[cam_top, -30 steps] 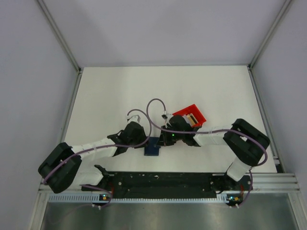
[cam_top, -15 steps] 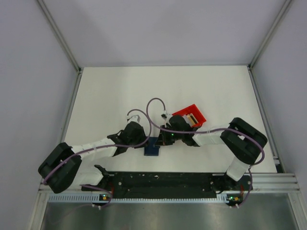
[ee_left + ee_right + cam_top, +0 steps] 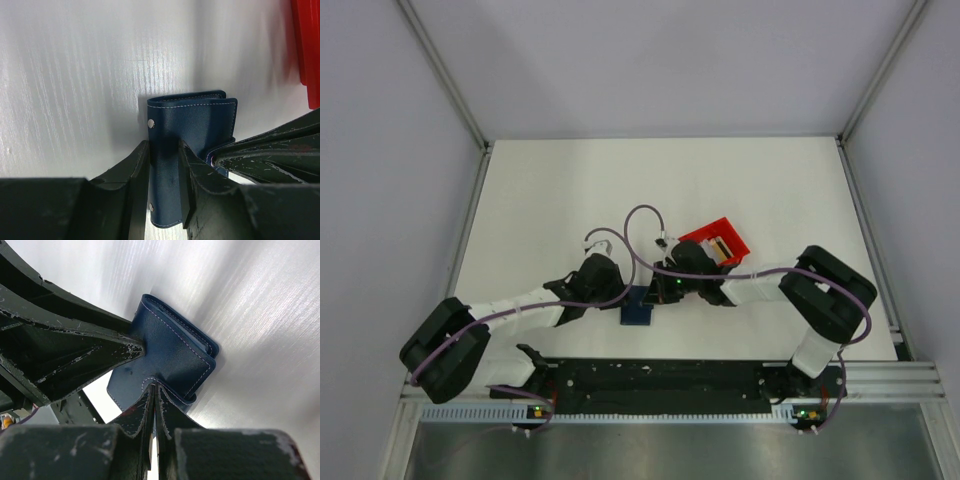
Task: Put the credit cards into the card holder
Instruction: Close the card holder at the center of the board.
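Ringing the white tabletop (image 3: 620, 190), grey walls (image 3: 660, 60); card holder (image 3: 638, 312) near its front.

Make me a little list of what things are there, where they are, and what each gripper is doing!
card holder: dark blue, on the white table, between the two arms
left gripper: shut on the card holder, one finger on each side
right gripper: shut, pinching an edge of the card holder
red bin: just behind the right gripper
credit cards: something tan shows inside the red bin; none seen in the card holder
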`<state>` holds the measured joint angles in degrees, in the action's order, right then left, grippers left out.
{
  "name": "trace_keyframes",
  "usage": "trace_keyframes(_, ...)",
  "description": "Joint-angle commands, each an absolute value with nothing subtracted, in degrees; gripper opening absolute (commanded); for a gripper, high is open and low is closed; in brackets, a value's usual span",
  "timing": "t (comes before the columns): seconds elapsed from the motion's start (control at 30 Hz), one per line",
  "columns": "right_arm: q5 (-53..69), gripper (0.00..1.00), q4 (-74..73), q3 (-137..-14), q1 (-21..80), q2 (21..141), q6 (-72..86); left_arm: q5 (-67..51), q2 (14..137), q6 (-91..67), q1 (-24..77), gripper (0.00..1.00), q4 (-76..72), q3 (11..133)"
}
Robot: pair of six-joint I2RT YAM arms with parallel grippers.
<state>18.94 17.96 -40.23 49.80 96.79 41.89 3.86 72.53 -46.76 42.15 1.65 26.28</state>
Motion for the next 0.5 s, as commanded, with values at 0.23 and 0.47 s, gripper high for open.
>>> trace_keyframes(0.23,12.4,0.01,11.3,-44.6,55.1,99.3,39.1,2.8,73.1,-47.2,42.3,0.31,3.7,25.8)
trace_keyframes(0.47,4.8,0.01,7.5,-44.7,58.6,98.3,39.4,2.9,72.9,-49.0,42.3,0.31,3.4,25.1)
